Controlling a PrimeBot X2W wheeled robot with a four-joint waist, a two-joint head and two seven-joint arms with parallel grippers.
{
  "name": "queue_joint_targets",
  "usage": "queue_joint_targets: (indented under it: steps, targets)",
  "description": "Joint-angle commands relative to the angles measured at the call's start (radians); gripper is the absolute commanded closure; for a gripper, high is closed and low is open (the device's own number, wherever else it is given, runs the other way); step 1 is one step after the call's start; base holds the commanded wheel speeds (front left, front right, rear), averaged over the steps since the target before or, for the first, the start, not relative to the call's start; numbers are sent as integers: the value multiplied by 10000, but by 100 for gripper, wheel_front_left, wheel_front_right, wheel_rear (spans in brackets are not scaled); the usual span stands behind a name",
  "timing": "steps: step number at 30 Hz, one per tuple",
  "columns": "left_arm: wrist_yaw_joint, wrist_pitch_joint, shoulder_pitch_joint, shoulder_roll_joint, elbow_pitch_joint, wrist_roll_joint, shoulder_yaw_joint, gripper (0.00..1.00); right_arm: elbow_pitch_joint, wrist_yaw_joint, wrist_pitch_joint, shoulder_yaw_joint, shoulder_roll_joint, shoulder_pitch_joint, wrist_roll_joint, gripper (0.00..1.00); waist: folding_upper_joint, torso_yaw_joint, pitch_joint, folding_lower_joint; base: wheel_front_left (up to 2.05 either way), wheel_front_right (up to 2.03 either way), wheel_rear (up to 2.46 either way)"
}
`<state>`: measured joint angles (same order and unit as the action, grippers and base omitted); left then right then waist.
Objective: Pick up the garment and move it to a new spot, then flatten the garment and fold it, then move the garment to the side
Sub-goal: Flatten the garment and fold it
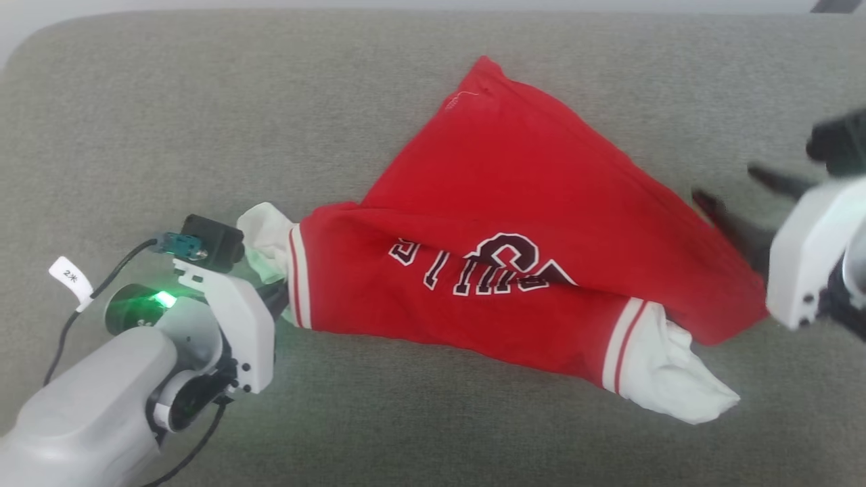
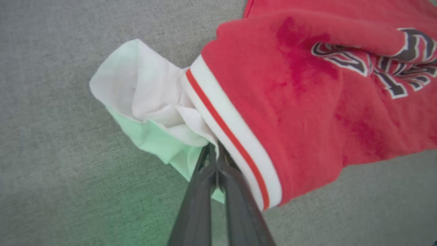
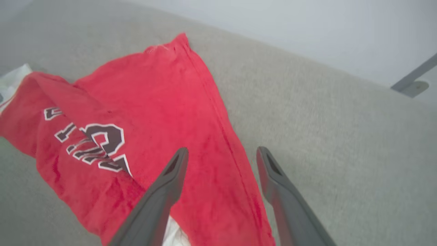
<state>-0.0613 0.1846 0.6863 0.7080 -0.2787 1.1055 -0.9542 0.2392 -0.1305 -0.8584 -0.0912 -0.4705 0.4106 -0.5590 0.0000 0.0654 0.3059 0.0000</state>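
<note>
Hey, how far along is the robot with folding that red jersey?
Done: the red jersey with white sleeves lies on the grey fabric surface, though bunched. In hand: the left tool is shut on a white sleeve; the right tool stands open over the red edge, holding nothing. Left: flattening, folding, moving aside.

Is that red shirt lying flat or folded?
Folded over, not flat: a fold in the shirt cuts across the lettering, hiding part of it.
</note>
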Motion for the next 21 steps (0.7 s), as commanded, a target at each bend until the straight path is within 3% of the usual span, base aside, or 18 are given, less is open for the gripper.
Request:
queue_joint_targets:
  steps: [1, 6, 11, 21]
  targets:
    - [-17, 38, 16, -82, 38, -74, -25, 100, -34, -4, 206, -125, -42, 330, 139, 0, 0, 119, 47, 0, 0, 0, 0]
    - [39, 26, 195, -350, 84, -183, -112, 100, -1282, -3, 1061, -874, 93, 1848, 95, 0, 0, 539, 265, 0, 0, 0, 0]
    - [213, 32, 529, -815, -47, -356, -256, 100, -3407, -3, 1828, -1907, 86, 3647, 2, 0, 0, 1161, 604, 0, 0, 0, 0]
    - [815, -160, 1252, -1911, -816, -530, -522, 100, -8003, -3, 2063, -4274, 136, 6711, -570, 0, 0, 2383, 1310, 0, 0, 0, 0]
